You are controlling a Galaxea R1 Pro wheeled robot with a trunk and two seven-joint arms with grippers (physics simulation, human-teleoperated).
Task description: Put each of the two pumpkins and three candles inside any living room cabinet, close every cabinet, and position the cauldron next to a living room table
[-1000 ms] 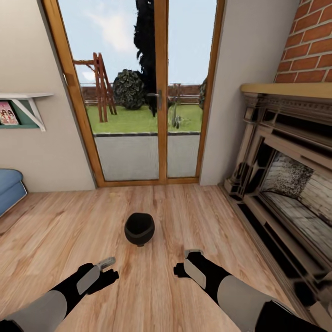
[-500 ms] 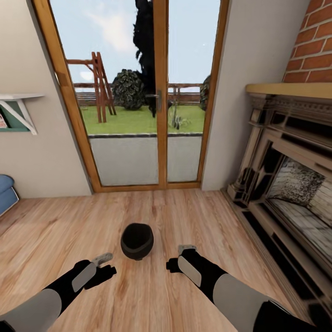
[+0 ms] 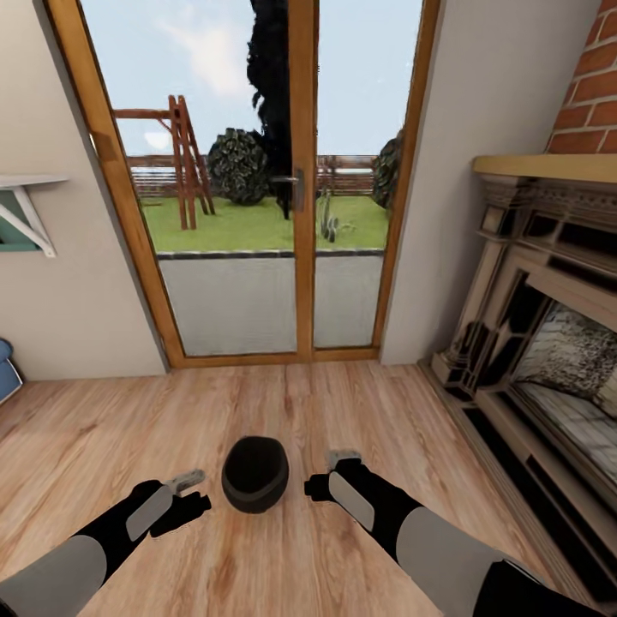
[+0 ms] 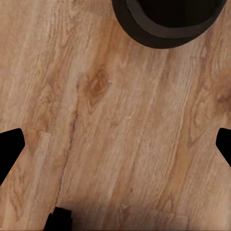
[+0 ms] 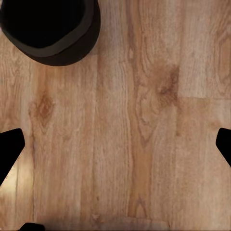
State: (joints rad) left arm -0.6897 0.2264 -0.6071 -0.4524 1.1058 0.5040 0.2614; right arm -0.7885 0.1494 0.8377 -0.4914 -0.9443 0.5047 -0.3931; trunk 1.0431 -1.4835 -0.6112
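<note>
Robot is closing in on the cauldron (image 3: pixel 254 473) vs a sec ago; it's sitting on the wood floor (image 3: pixel 360 411) between both arms, nearer now. Left end effector (image 3: pixel 190 491) & right end effector (image 3: pixel 330 474) are flanking it, both spread apart, empty. Grab looks next.

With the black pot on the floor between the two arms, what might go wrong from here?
1. The pot stands upright, with its mouth turned up; a push from one side would likely make it slide across the smooth wooden floor.
2. Both claws are open with only bare floor between their tips: left claw, right claw. A close now would likely grip nothing.
3. The fireplace stands close beside the right arm.
</note>
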